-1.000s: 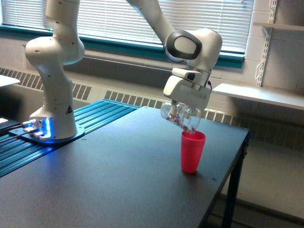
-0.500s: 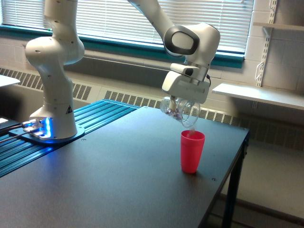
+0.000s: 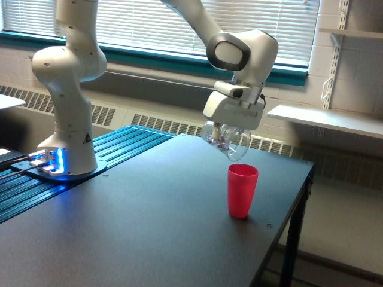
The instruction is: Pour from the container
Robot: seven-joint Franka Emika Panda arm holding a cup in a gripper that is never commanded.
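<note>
At the exterior view's left, the white Panda arm's base [image 3: 66, 137] stands on a blue ribbed mat [image 3: 108, 156], a small black triangular mark on its side, too small to read, and blue lights glowing at its foot. Further right, over the dark table [image 3: 149, 233], the gripper [image 3: 230, 130] is clamped on the clear plastic container [image 3: 230, 142], which is tipped with its mouth down toward the exterior view's right, brownish-purple bits showing inside. It hangs above and apart from the upright pink cup [image 3: 242, 191].
</note>
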